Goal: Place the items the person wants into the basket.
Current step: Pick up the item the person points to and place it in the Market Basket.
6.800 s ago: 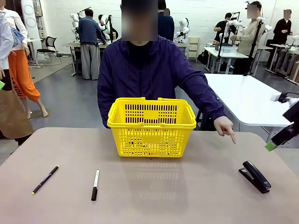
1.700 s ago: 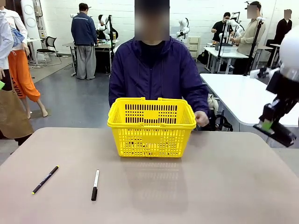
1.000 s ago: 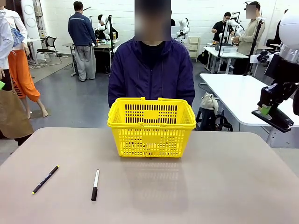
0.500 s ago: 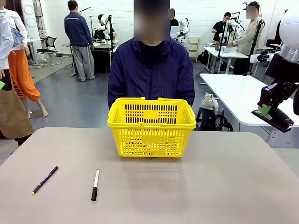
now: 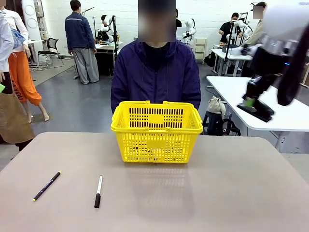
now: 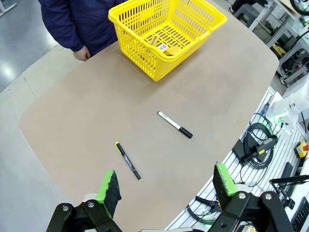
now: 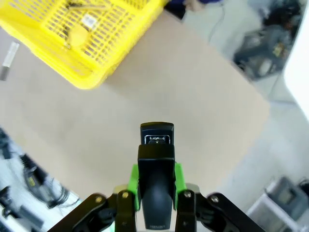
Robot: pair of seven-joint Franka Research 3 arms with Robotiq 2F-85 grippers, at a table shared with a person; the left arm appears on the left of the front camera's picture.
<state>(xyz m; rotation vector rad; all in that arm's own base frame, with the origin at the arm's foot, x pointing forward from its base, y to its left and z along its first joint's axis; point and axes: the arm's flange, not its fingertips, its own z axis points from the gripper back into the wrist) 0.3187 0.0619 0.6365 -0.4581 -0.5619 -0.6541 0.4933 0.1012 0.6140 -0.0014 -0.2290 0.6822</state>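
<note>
right tool [image 7: 154, 193]: clamped on stapler [image 7: 156, 159], its rear hidden | left tool [image 6: 166, 186]: wide, empty | basket [image 5: 157, 130]: contents blurred, unclear

walls: white | floor [image 5: 72, 104]: grey | furniture: white tables [image 5: 251, 99], black chair [image 5: 50, 48]

The front camera sat low at the table's [image 5: 231, 193] near edge, facing across it toward the person [image 5: 155, 72] behind the yellow basket [image 5: 156, 130]. The left wrist camera looked down from high above, taking in nearly the whole tabletop, basket, black pen [image 6: 128, 161] and white marker [image 6: 175, 124] (all shared with the front view). The right wrist camera also looked steeply down, sharing the basket and table.
</note>
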